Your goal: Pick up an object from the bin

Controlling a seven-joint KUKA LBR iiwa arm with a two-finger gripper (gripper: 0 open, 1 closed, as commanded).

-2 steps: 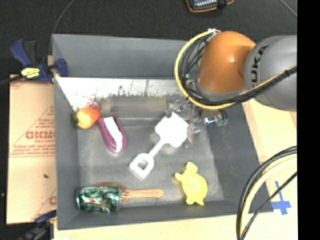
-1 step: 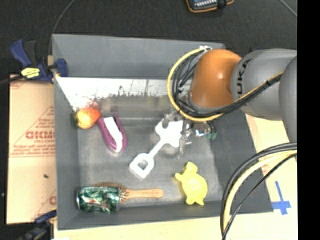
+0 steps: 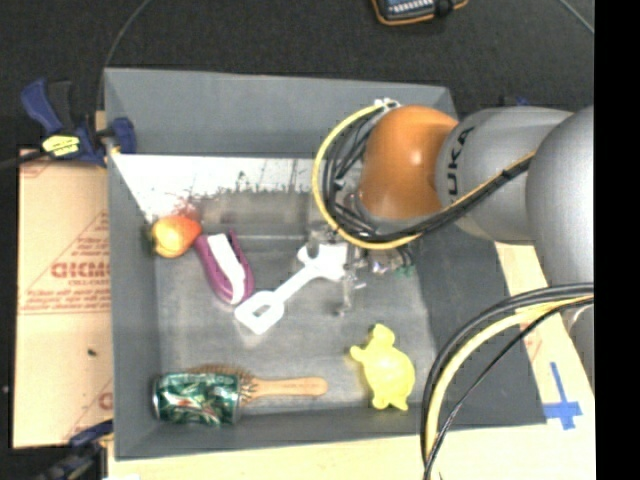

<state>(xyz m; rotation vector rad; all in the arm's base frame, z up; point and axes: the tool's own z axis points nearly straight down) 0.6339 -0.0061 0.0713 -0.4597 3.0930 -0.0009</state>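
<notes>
Six loose things lie in the grey bin (image 3: 135, 298). In the camera view the hand (image 3: 352, 271) hangs under the arm's orange cover, just over the right end of a white plastic tool (image 3: 285, 293) that lies slantwise in the bin's middle. Whether the hand is wide or narrow I cannot tell. The tool looks light, stiff and smooth, so probably slippery; its slim shank seems the best place to take hold. Left of it lie a purple-and-white piece (image 3: 225, 266) and an orange fruit (image 3: 175, 235). Along the near wall lie a crushed green can (image 3: 195, 398), touching a wooden brush (image 3: 285, 387), and a yellow toy (image 3: 383, 371).
</notes>
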